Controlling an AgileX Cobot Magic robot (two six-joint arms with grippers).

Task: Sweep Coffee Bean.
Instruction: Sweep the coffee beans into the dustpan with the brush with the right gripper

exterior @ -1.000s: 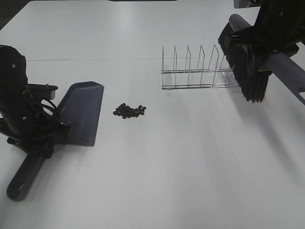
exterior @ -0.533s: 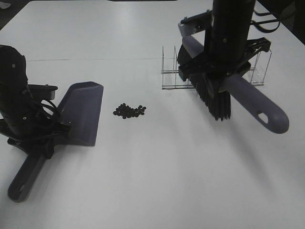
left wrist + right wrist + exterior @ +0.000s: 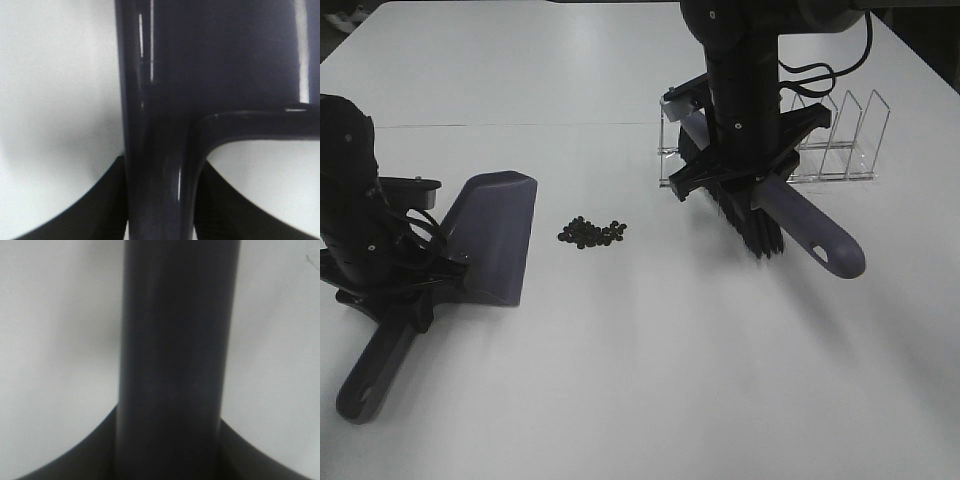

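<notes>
Exterior high, progress: nothing swept yet. Your coffee beans [image 3: 592,233] sit in one loose pile on the counter [image 3: 650,380], just beside the dustpan [image 3: 498,235] lip, none on it.
Left gripper [image 3: 412,285]: clamped on the dustpan handle, pan resting on the counter.
Right gripper [image 3: 742,178]: clamped on the brush [image 3: 758,222], bristles pointing down.
Beans vs brush: well apart; the pile lies between pan and bristles.
Left for you: by my judgement, the whole sweep.
</notes>
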